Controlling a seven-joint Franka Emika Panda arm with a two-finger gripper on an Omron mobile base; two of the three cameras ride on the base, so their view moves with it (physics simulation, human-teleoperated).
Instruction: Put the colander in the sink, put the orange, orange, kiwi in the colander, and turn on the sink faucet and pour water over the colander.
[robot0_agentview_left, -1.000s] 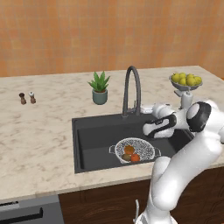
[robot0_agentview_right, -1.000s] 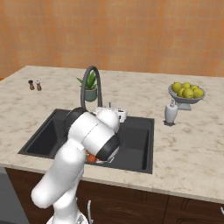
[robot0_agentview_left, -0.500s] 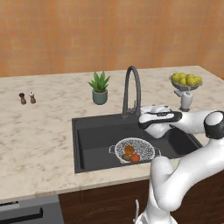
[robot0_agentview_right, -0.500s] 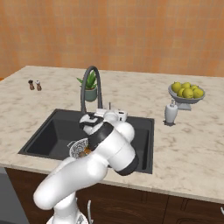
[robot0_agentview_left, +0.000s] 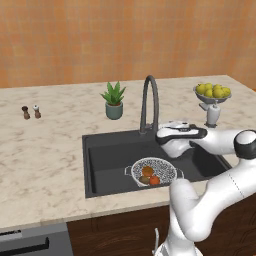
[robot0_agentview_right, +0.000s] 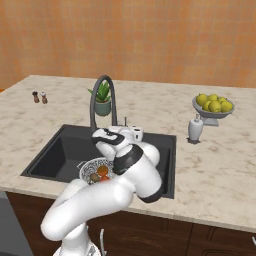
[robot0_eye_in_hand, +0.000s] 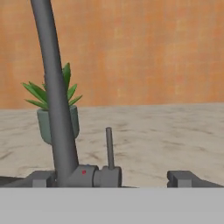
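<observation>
From the left base view, the surface (robot0_agentview_left: 55, 150) is a pale beige marbled stone slab against an orange wood-grain wall. Sunk into it is the sink (robot0_agentview_left: 107, 155), a matte dark grey rectangular basin. In the basin sits the colander (robot0_agentview_left: 160, 167), a shallow round bowl of speckled silver-white mesh with thin wire side handles. It holds a bright orange (robot0_agentview_left: 148, 171), a reddish orange (robot0_agentview_left: 155, 180) and an olive-brown kiwi (robot0_agentview_left: 144, 179), packed close together. The sink faucet (robot0_agentview_left: 150, 102) rises behind the basin as a smooth dark grey gooseneck tube. The gripper (robot0_agentview_left: 161, 134) hangs above the basin just right of the faucet base, on a glossy white wrist. A spiky green potted plant (robot0_agentview_left: 114, 100) stands to the left of the faucet, two small shakers (robot0_agentview_left: 31, 112) stand far left, and a pedestal bowl of lemons (robot0_agentview_left: 212, 94) with a small white bottle (robot0_agentview_left: 212, 115) in front of it stands far right.

From the right base view, the arm's rounded white shell covers part of the colander (robot0_agentview_right: 92, 167); the bright orange (robot0_agentview_right: 103, 170) and the kiwi (robot0_agentview_right: 94, 177) show on its mesh. The faucet (robot0_agentview_right: 102, 97) arches over the gripper (robot0_agentview_right: 99, 135).

In the hand view, the faucet's thick stem (robot0_eye_in_hand: 54, 96) slants up from a blocky base, with a slim upright lever (robot0_eye_in_hand: 110, 146) just to its right. The gripper's fingers (robot0_eye_in_hand: 186, 178) stand wide apart, released and holding nothing, with the lever between them. The plant's ribbed grey-green pot (robot0_eye_in_hand: 46, 124) sits behind the stem.
</observation>
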